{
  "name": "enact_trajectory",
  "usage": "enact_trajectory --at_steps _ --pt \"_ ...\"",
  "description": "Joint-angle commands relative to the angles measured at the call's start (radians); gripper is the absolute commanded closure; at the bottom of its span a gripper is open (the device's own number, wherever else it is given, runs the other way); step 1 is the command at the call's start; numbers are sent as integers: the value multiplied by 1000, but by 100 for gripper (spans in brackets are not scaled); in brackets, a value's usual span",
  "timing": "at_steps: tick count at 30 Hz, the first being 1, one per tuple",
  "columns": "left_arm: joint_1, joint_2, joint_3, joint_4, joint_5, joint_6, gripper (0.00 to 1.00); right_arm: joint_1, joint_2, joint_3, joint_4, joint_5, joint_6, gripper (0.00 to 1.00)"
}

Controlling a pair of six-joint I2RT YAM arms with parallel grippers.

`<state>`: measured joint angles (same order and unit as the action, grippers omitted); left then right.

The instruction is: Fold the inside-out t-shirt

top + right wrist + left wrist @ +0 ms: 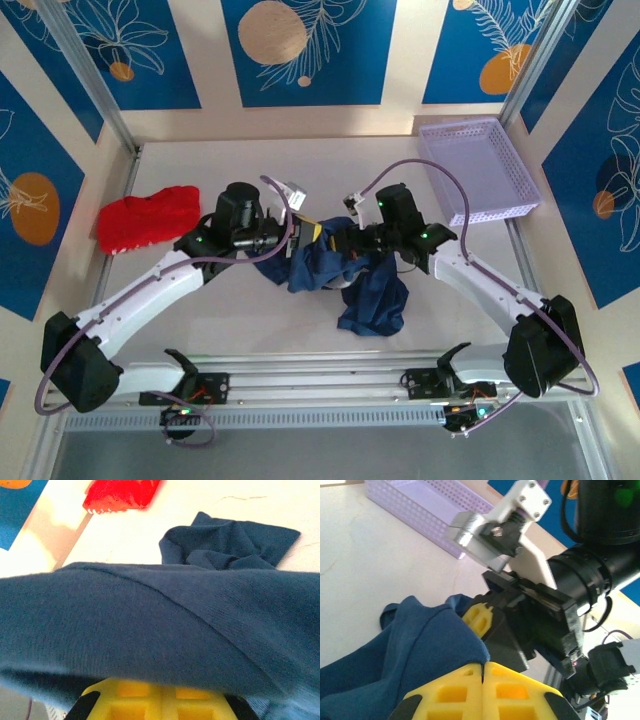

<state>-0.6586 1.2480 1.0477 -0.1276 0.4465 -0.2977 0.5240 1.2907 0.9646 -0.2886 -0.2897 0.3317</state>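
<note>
The lavender basket (478,170) stands at the far right of the tabletop (250,300), its perforated floor showing, well apart from the inside-out t-shirt (375,295). The shirt hangs bunched mid-tabletop between both arms, which reach inward tip to tip. The left hand (305,238) and the right hand (335,243) each pinch its cloth, fingers pressed together. A red garment (148,217) lies far left.

The t-shirt (365,295) lies at frame centre on the table (250,312); the other garment (148,217) lies left, the basket (480,170) upper right.
</note>
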Motion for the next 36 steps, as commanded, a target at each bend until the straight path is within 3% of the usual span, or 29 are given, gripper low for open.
enact_trajectory --at_steps 1,8,15,23,27,31,36 --pt "27 -33 -15 -35 -128 -1 100 -48 -83 5 -48 -48 -26 100" --pt "82 -21 -40 -54 -226 -40 100 -161 -208 -47 -12 -266 13 100" --pt "84 11 -24 -108 -293 -16 100 -198 -229 -48 109 -434 95 100" --pt "82 65 -15 -106 -229 8 100 -238 -193 -61 304 -527 277 100" --pt "80 16 -47 -36 -165 16 83 -240 -167 -64 322 -505 329 100" --pt "66 -58 -91 52 -79 28 75 -243 -150 -52 266 -454 346 100" --pt "-42 -84 -90 70 -40 89 60 -248 -126 -27 209 -412 358 100"
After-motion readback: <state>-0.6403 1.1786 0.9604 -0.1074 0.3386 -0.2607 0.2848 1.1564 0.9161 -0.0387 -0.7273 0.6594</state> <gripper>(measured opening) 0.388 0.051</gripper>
